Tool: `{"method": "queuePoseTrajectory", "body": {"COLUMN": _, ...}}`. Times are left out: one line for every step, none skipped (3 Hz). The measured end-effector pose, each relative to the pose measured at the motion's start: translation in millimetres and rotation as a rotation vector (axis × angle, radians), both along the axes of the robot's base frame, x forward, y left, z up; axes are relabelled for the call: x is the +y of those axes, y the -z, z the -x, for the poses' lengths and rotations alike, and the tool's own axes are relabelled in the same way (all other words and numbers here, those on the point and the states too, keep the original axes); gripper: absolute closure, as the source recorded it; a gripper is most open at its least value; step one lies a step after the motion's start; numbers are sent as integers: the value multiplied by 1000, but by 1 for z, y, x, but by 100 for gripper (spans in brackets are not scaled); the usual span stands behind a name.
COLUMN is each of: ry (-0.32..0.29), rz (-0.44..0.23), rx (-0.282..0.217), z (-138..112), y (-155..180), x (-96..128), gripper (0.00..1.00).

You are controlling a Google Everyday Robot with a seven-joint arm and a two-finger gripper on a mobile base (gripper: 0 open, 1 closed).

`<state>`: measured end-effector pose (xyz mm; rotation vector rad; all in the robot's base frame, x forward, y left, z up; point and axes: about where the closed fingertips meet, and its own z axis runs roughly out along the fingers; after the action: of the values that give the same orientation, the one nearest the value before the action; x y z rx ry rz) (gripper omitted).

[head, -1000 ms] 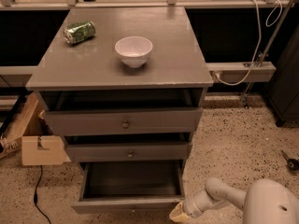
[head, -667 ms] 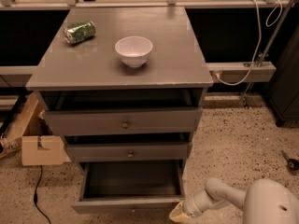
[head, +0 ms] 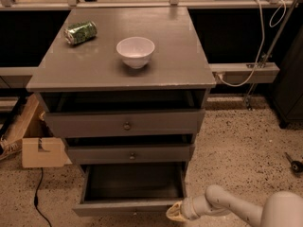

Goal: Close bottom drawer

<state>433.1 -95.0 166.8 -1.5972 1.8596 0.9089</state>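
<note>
on speckled floor [head: 236, 141], the stiff grey wooden bottom drawer [head: 127, 206] stood open, judged pushable at its front; pale gripper [head: 176, 213] beside its right corner, state unclear.

A smooth, off-white arm [head: 222, 203] of rounded, tube-like segments was seen, widened into a bulbous shell at the rear. A ribbed collar was set behind the yellowish gripper [head: 176, 213], found just beside the bottom drawer [head: 125, 206], at its front right corner.
</note>
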Motion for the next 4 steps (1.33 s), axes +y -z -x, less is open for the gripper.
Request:
{"method": "queuePoseTrajectory", "body": {"ry": 11, "rz": -38, "rx": -92, "z": -16, "y": -2, "x": 10, "gripper": 100}}
{"method": "queuePoseTrajectory", "body": {"ry": 18, "rz": -58, "rx": -120, "z": -28, "y": 1, "x": 15, "gripper": 100}}
{"method": "queuePoseTrajectory", "body": {"ry": 64, "rz": -90, "rx": -164, "z": -50, "y": 2, "x": 20, "gripper": 100}}
{"method": "queuePoseTrajectory", "body": {"ry": 64, "rz": -90, "rx": -164, "z": -50, "y": 2, "x": 20, "gripper": 100}}
